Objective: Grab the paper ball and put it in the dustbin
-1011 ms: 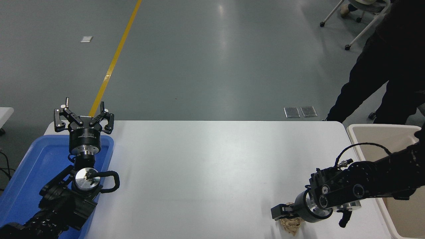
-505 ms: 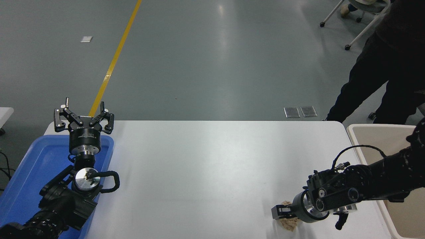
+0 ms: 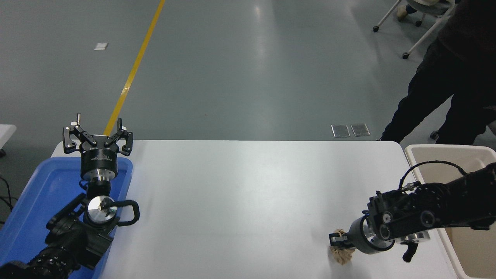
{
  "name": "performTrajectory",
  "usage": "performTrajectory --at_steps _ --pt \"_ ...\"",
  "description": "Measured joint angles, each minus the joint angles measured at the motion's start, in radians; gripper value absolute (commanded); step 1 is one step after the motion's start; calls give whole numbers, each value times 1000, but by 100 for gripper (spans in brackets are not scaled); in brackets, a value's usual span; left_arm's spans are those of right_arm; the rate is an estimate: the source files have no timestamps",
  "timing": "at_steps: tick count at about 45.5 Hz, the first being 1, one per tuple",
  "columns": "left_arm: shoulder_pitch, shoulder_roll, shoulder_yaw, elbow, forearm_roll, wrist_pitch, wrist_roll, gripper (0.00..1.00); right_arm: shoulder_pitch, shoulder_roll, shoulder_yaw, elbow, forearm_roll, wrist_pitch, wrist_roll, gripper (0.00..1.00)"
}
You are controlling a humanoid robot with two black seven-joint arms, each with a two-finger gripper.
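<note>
Right pincer [image 3: 336, 241] clamps the paper ball [image 3: 341, 254] beside the dustbin [image 3: 445, 153]; left pincer [image 3: 98, 133] open over blue tray [image 3: 27, 209]

Grey glossy floor [image 3: 248, 66], yellow line [image 3: 133, 68] (diagonal), wheeled chair legs [image 3: 410, 35] top right, white table [image 3: 240, 201].

High head view over table [image 3: 248, 186]
</note>
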Motion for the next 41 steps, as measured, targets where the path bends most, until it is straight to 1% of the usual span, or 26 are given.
performTrajectory --at_steps 7,14,15,29,41 --pt "0 0 0 0 0 0 0 99 192 -70 -72 92 4 27 0 0" --pt "0 0 0 0 1 0 1 99 425 -114 -149 157 22 109 2 0" --pt "0 0 0 0 1 0 1 99 506 -123 -171 169 34 140 3 0" --pt "0 1 0 0 1 0 1 99 929 -143 -294 206 89 342 22 0" --pt "0 1 0 0 1 0 1 99 1080 -148 -368 213 104 419 28 0"
